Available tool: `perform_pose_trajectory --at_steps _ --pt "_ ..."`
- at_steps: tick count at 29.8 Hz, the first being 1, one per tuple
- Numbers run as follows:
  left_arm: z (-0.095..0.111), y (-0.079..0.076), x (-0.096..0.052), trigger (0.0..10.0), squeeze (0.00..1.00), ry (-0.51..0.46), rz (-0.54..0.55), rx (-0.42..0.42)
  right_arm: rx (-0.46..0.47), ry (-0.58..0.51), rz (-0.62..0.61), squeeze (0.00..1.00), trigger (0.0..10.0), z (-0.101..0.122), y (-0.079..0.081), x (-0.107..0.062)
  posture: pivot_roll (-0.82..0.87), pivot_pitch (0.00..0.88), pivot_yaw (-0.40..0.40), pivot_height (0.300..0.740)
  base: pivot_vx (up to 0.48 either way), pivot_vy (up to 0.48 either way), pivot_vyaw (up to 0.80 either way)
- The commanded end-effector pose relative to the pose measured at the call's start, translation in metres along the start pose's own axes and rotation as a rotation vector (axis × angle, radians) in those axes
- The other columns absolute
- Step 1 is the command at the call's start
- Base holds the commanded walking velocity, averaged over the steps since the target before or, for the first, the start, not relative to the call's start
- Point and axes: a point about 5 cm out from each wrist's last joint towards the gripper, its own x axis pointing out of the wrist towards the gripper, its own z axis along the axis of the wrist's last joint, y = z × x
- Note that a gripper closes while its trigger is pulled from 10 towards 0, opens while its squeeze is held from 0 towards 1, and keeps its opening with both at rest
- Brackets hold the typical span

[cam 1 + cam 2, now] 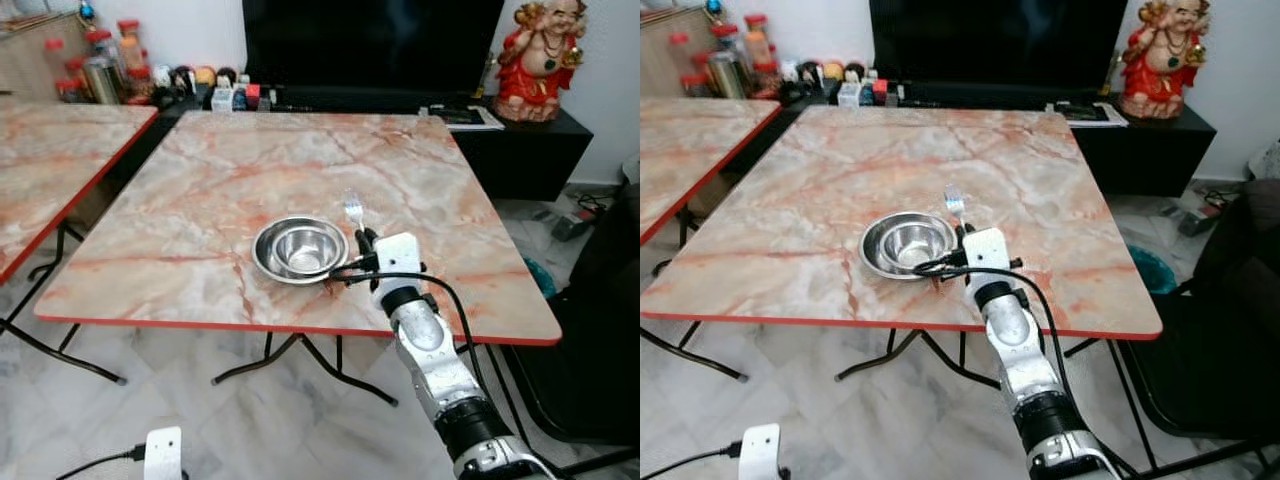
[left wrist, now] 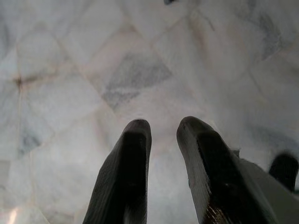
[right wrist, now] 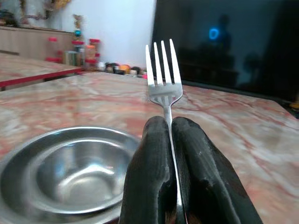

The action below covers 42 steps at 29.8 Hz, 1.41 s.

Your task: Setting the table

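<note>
Fork in hand, bowl already down: we judge the setting partly done.

Our right gripper (image 3: 170, 135) is clenched on the fork (image 1: 353, 212), whose handle runs between the two fingers with the tines standing up and out beyond the tips. The steel bowl (image 1: 299, 248) rests on the marble table (image 1: 220, 170) just beside the jaws, toward our left. Our left gripper (image 2: 163, 135) hangs idle over the floor, fingers slightly parted and holding nothing. What is left, as we read it, is laying the fork beside the bowl.
</note>
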Motion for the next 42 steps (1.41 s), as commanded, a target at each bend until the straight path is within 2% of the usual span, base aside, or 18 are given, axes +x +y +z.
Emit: perform_pose_trajectory --at_steps 1,6,10,13,15,18,29,40,42 --pt "-0.003 -0.006 -0.001 10.0 0.00 0.017 -0.010 -0.008 0.012 0.020 -0.055 0.00 10.0 -0.002 -0.011 -0.001 -0.03 0.000 -0.008 0.719 0.390 0.000 0.00" --pt "-0.003 -0.005 -0.001 10.0 0.00 0.017 -0.008 -0.005 0.013 0.075 -0.099 0.00 10.0 -0.008 -0.011 -0.002 -0.03 0.000 -0.007 0.719 0.389 0.000 0.00" --pt "-0.003 -0.004 -0.001 10.0 0.00 0.014 -0.007 -0.009 0.096 0.123 -0.156 0.00 10.0 -0.015 -0.010 -0.004 -0.02 0.000 -0.005 0.719 0.077 0.000 0.00" --pt "-0.003 -0.004 -0.001 10.0 0.00 0.011 -0.009 -0.013 0.083 0.145 -0.171 0.00 10.0 -0.017 -0.009 -0.005 -0.02 0.000 -0.005 0.719 0.000 0.000 0.00" --pt "-0.005 -0.004 -0.001 10.0 0.00 0.016 -0.008 -0.004 0.137 0.256 -0.261 0.00 10.0 -0.029 -0.010 -0.010 -0.02 0.000 -0.004 0.719 0.000 0.000 0.00" --pt "-0.007 -0.003 -0.001 10.0 0.00 0.020 -0.007 -0.003 0.170 0.270 -0.283 0.00 10.0 -0.031 -0.009 -0.012 -0.03 0.000 -0.001 0.719 0.000 0.000 0.00" --pt "-0.021 0.004 -0.004 10.0 0.00 0.048 0.003 0.017 0.158 0.314 -0.304 0.00 10.0 -0.038 -0.008 -0.020 -0.02 0.000 0.007 0.719 0.000 0.000 0.00" --pt "-0.022 0.005 -0.004 10.0 0.00 0.049 0.007 0.022 0.136 0.344 -0.314 0.00 10.0 -0.042 -0.020 -0.015 -0.02 0.000 0.006 0.719 0.000 0.000 0.00" --pt "-0.022 0.005 -0.004 10.0 0.00 0.051 0.007 0.022 0.141 0.344 -0.308 0.00 10.0 -0.040 -0.025 -0.009 -0.01 0.000 0.003 0.719 0.000 0.000 0.00"
